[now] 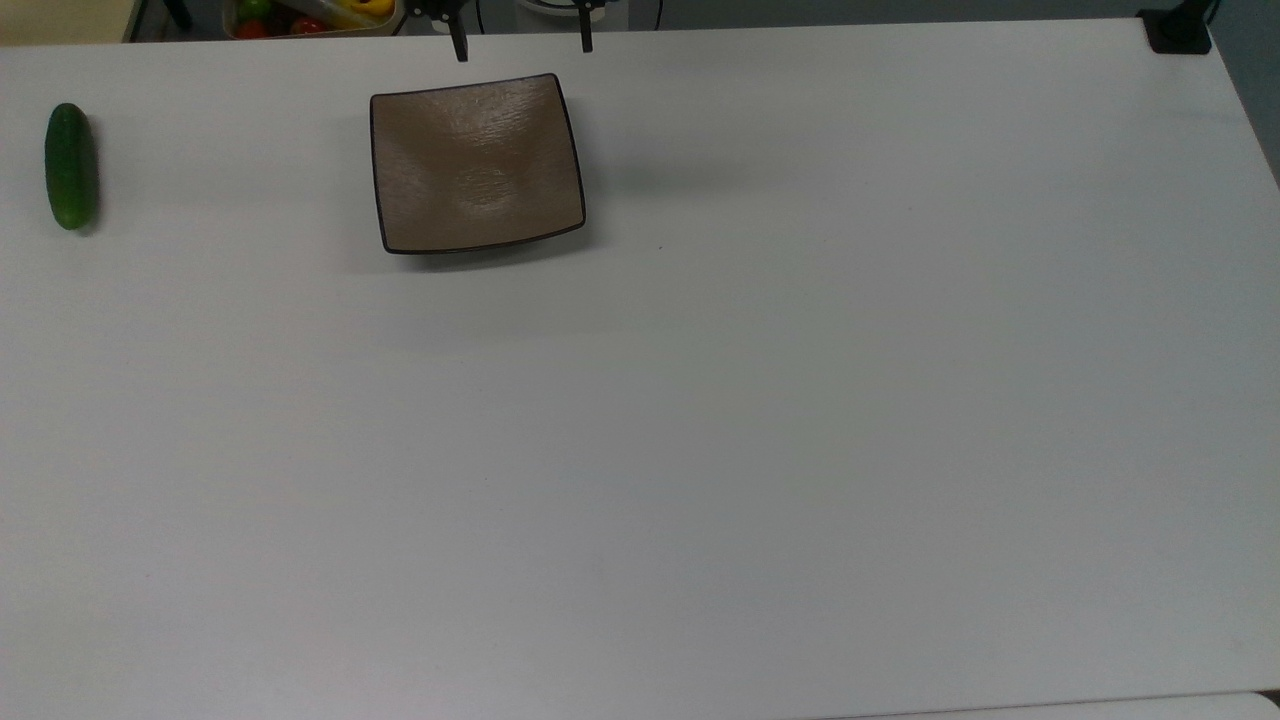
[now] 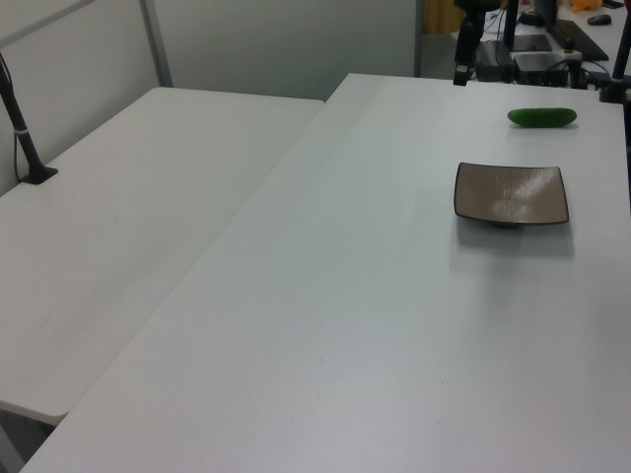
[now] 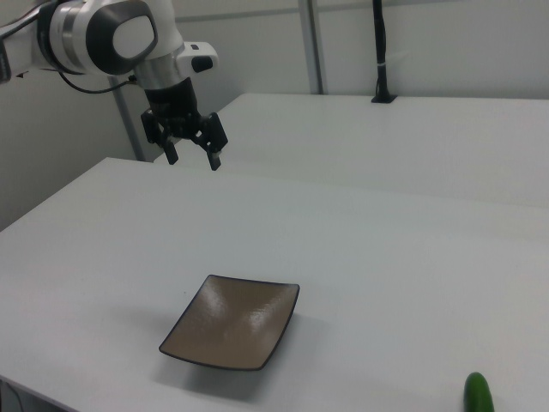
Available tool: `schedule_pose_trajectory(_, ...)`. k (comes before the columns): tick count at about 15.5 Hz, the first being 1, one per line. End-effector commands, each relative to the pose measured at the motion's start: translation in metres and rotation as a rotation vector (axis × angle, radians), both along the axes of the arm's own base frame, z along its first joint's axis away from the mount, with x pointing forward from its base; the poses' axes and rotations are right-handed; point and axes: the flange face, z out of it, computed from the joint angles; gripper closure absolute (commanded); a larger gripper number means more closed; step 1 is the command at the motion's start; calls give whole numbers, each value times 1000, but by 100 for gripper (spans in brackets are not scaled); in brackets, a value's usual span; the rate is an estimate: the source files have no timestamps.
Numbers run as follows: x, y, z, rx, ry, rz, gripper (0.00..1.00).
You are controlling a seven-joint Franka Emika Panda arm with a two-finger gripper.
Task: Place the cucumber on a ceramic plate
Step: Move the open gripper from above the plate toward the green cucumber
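Near the 9 o'clock edge of the top view lies the cucumber [image 1: 71,166], flat on the white bench [image 1: 700,420] with its long axis running 12 to 6 o'clock. We judge it light, fairly stiff and smooth-skinned, so it could roll or slide if pinched off-centre. The sound place to take hold looks to be its middle, with the fingers closing across the short width; a firm but modest squeeze should do, since hard pressure might bruise it.

From the cucumber, the ceramic plate [image 1: 478,162] sits at about 3 o'clock in the top view, well apart, its square brown face bare and glossy with upturned corners. We would treat the plate as hard and breakable, so the cucumber ought to be lowered, not dropped.

Further out, our gripper [image 3: 190,155] hangs above the bench beyond the plate's far side in the right view, its two fingers spread apart and holding nothing. In the top view the fingertips [image 1: 460,48] show at the 12 o'clock edge, just past the plate's upper rim. So the cucumber lies well apart from the gripper, off toward 8 o'clock from it in the top view. In the left view, the cucumber [image 2: 541,117] rests beyond the plate [image 2: 511,193], toward 12 o'clock.
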Motion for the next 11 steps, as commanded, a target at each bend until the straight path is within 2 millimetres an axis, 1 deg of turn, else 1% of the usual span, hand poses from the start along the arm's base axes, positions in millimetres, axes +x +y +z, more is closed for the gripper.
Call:
schedule_pose_trajectory(1,-14,-11,1,-3,40,167,0)
schedule_pose_trajectory(3,-17,-25,-1,-9,68,273,0)
schedule_pose_trajectory(4,-17,-26,-1,-9,71,289,0)
schedule_pose_trajectory(5,-17,-29,-2,-10,72,292,0)
schedule_pose_trajectory(7,-18,-40,-3,-7,85,276,0)
schedule_pose_trajectory(10,-17,-67,-4,-19,89,236,0)
schedule_pose_trajectory(11,-17,-81,-4,-21,82,213,0)
